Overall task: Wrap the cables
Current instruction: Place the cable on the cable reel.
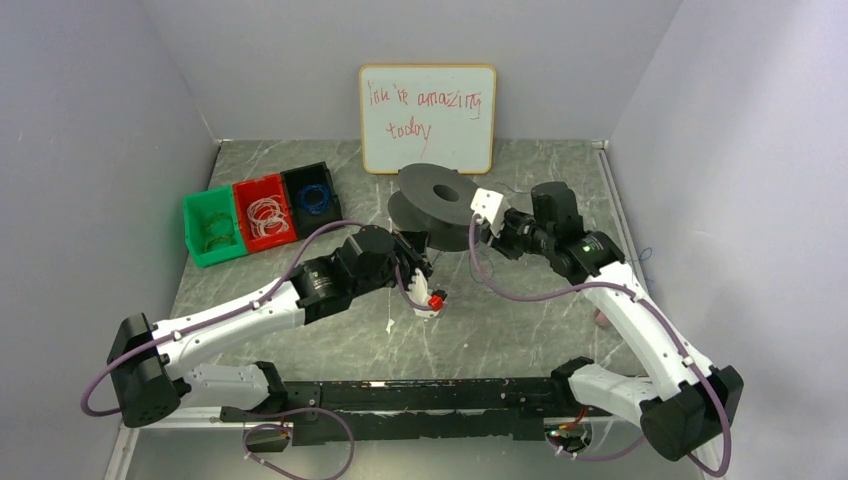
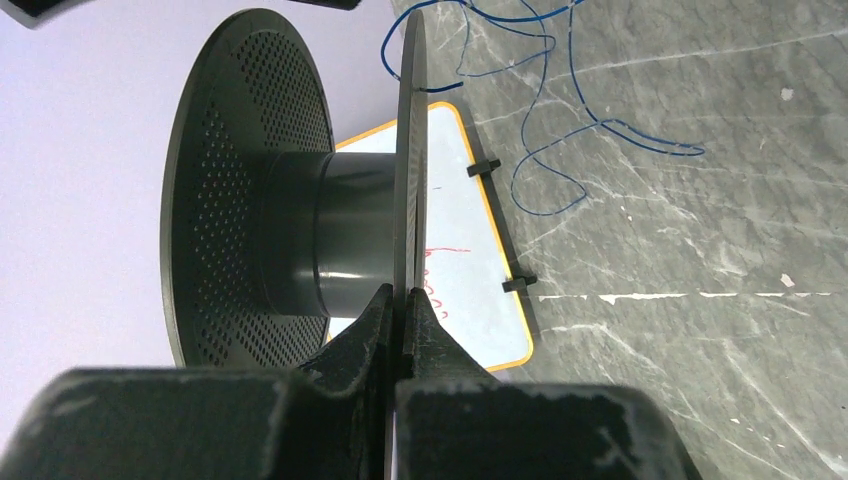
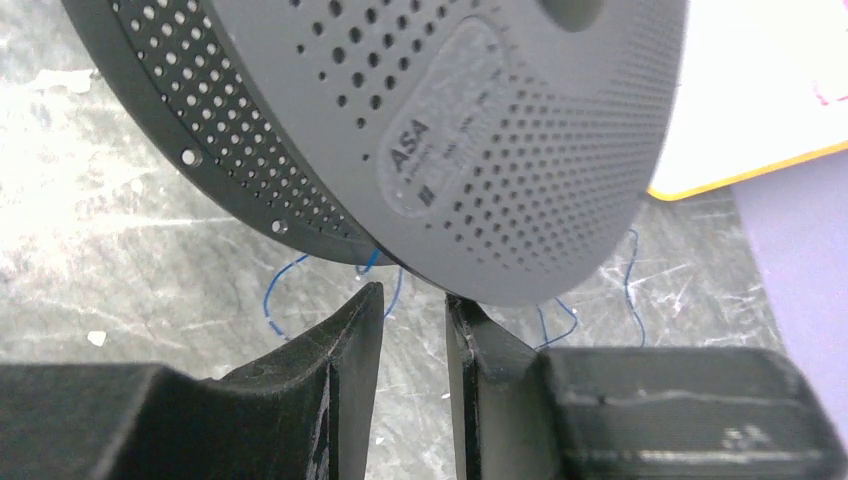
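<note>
You have three small open plastic bins in a row at the far left of the grey marbled table (image 1: 520, 330). The green bin (image 1: 215, 257) is on the outside, and what it holds is too faint to make out. The red bin (image 1: 268, 244) in the middle holds pale whitish wire loops (image 1: 266, 213). The black bin (image 1: 319, 225) nearest the centre holds a small blue coil of wire (image 1: 314, 197).

Your dark grey perforated plastic spool (image 1: 435, 205) sits just in front of the orange-framed whiteboard (image 1: 427, 118). The left gripper (image 2: 405, 298) is clamped on the thin rim of one spool flange, with a fingertip pressed to each face. The right gripper (image 3: 413, 300) sits just under the other flange's edge. Its fingers are slightly parted, with bare table showing between them and nothing pinched.

The loose, thread-thin dark blue cable (image 2: 545, 212) lies in slack loops on the table to the right of the spool. None of it is wound on the hub that you can see. In the right wrist view, the cable (image 3: 268, 298) emerges from under the flange rim and passes just beyond the right fingertips. You cannot tell whether it touches them.
</note>
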`<state>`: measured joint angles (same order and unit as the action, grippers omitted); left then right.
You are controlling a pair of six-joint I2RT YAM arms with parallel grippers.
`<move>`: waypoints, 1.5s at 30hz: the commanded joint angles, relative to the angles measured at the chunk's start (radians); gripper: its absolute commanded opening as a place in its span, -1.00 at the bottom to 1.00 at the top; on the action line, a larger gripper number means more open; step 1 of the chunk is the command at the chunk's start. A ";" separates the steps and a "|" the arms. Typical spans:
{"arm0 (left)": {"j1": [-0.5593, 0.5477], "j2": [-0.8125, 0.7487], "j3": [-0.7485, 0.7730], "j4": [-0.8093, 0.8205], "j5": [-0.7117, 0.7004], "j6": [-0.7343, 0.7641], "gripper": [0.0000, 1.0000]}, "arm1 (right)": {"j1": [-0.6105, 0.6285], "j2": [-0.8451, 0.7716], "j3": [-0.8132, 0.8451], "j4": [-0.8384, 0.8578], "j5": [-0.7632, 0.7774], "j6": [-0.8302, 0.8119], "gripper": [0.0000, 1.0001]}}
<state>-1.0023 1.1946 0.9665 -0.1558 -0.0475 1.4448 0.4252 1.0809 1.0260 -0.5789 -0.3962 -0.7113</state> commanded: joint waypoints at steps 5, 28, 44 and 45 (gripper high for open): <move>-0.006 0.004 0.086 0.116 -0.016 -0.027 -0.95 | -0.012 -0.050 -0.026 0.156 0.004 0.145 -0.36; -0.005 0.001 0.090 0.113 -0.020 -0.040 -0.95 | -0.010 -0.014 -0.020 0.158 -0.095 0.128 -0.38; -0.005 -0.002 0.103 0.099 0.005 -0.071 -0.95 | -0.003 0.009 -0.047 0.212 -0.106 0.085 -0.41; -0.005 0.000 0.106 0.093 0.006 -0.075 -0.95 | -0.002 0.008 -0.054 0.219 -0.107 0.079 -0.40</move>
<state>-1.0027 1.2091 0.9886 -0.1562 -0.0689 1.3849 0.4149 1.0866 0.9913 -0.4240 -0.4603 -0.5957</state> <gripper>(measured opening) 0.048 0.294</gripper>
